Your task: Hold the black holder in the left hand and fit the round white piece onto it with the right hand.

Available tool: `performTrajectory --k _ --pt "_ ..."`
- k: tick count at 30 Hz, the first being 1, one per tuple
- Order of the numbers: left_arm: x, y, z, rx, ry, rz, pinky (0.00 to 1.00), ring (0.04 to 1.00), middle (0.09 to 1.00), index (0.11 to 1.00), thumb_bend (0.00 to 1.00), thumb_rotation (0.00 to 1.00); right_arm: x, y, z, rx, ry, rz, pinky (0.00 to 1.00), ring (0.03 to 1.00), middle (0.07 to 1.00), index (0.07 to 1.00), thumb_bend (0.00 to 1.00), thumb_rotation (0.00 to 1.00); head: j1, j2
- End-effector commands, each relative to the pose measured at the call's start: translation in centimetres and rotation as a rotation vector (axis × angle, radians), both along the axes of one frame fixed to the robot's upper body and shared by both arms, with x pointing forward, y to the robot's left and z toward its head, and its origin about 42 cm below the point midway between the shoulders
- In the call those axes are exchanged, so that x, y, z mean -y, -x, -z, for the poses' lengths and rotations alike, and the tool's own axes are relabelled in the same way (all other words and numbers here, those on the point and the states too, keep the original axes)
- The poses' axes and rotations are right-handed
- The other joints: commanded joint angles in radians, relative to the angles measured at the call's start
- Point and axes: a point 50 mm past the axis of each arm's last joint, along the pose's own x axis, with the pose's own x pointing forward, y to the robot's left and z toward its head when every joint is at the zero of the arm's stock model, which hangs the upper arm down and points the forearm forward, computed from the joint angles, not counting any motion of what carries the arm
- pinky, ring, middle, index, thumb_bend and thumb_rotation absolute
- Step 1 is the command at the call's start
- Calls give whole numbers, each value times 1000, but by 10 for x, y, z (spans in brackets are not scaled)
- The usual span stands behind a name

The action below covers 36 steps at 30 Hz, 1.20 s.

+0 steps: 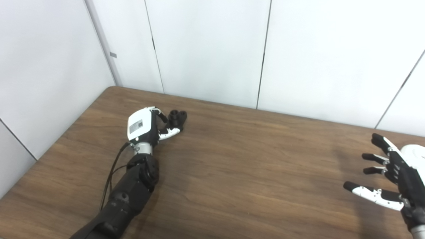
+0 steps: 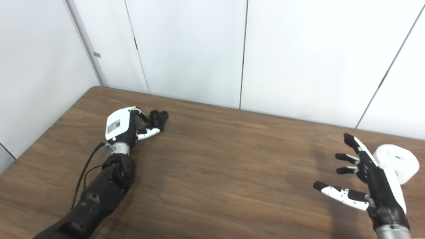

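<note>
1. Over on the left, the robot's left hand sits low at the far-left part of the brown wooden table, its white back facing up and its fingers curled toward the black holder.
2. From where I stand, that hand's fingers reach the holder's near side and its white-tipped thumb lies just below it, touching or nearly so; I cannot tell whether the hand really has a grip on it or is only cupped beside it.
3. That holder is a small dark piece with rounded lobes on top, resting on the table close to the back edge, near the white wall panels.
4. On the other side, the right hand is held above the table's right end, palm turned inward, fingers spread wide apart and thumb stretched out toward the left. It holds nothing.
5. Just behind and to the right of that open hand lies the round white piece, a thick ring-like roll with a hollow in its middle, resting on the table near the right edge. The hand partly hides its near side, and the hand and the piece look apart rather than touching.
6. Holder and white piece are well apart, at opposite ends of the table, with bare wood between them.
7. A black cable runs along the left forearm down toward the bottom edge.
</note>
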Motion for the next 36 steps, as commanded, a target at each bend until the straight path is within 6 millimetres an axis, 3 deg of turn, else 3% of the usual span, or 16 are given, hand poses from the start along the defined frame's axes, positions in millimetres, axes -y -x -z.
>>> performTrajectory --k 1,8,12,17,20,23,27,36 --pt "10 6 21 -74 17 27 710 851 802 481 524 55 1 -1 -18 82 13 -4 604 770 920 907 586 0 -1 1" --pt "27 15 25 -70 59 168 742 870 808 481 524 56 1 -2 -17 80 8 0 601 768 918 904 590 0 -22 4" --pt "45 22 26 -65 109 283 776 907 832 481 524 55 1 -3 -16 76 21 3 619 772 919 908 592 4 -50 7" --pt "78 35 22 -61 144 458 824 940 855 481 524 61 1 -6 -13 85 11 -4 632 775 912 905 599 78 -71 10" --pt "94 41 19 -63 174 531 911 934 855 481 525 62 1 -6 -13 91 23 2 612 771 915 899 601 103 -85 11" --pt "109 48 15 -97 208 613 894 959 885 481 524 60 1 -6 -12 97 40 8 603 768 907 900 605 132 -106 15" --pt "125 58 9 -148 241 695 942 987 906 481 524 59 2 -7 -10 102 46 8 604 760 902 899 611 170 -133 19" --pt "151 78 9 -210 258 913 882 970 907 481 524 62 3 -8 -8 117 41 11 588 760 912 900 631 222 -218 32"
